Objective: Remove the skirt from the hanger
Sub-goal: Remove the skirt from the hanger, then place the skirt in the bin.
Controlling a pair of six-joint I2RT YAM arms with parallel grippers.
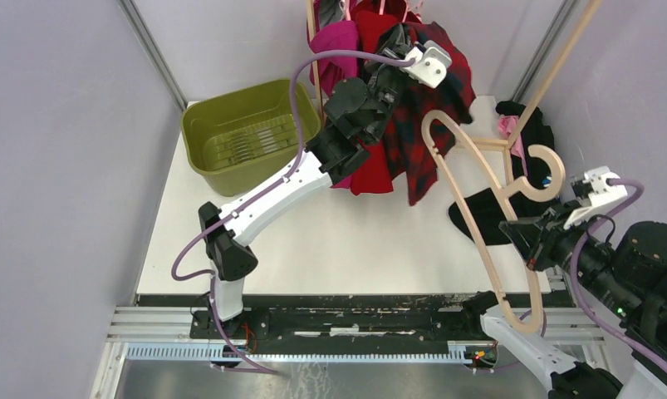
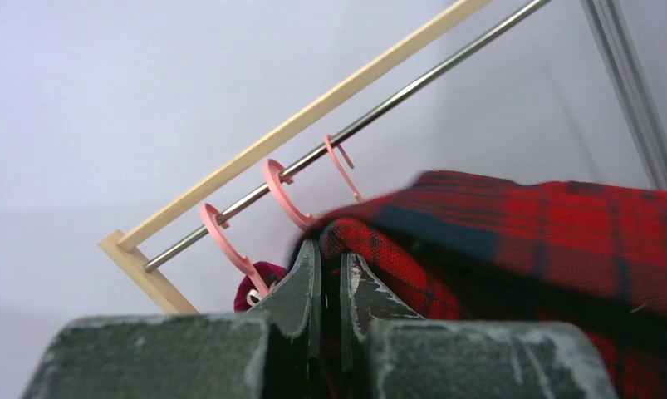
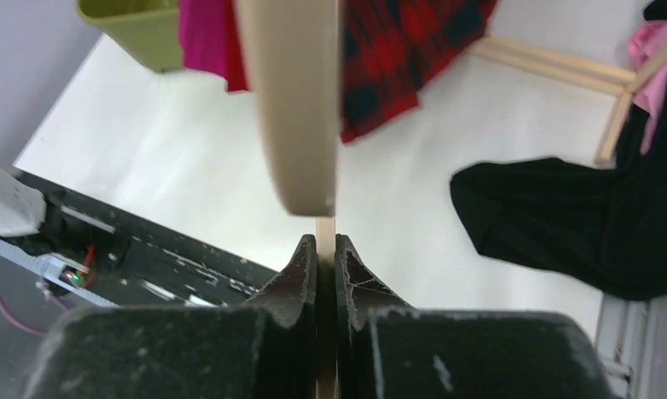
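Observation:
The red and dark plaid skirt (image 1: 421,125) hangs bunched at the back by the clothes rack, and my left gripper (image 1: 394,43) is shut on its top edge. In the left wrist view the closed fingers (image 2: 331,249) pinch the skirt's plaid cloth (image 2: 546,233). The large wooden hanger (image 1: 471,216) is held upright at the right, with my right gripper (image 1: 525,243) shut on its thin bar. Its upper loop ends beside the skirt, and I see no cloth on it. In the right wrist view the hanger (image 3: 292,100) rises above the gripper (image 3: 326,243), with the plaid skirt (image 3: 404,50) behind.
A green basin (image 1: 247,137) stands at the back left. A black garment (image 1: 487,208) lies on the white table at the right. A wooden rack frame (image 1: 554,66) stands at the back with magenta (image 1: 336,46) and red (image 1: 371,170) clothes. Pink hangers (image 2: 284,195) hook its metal rod.

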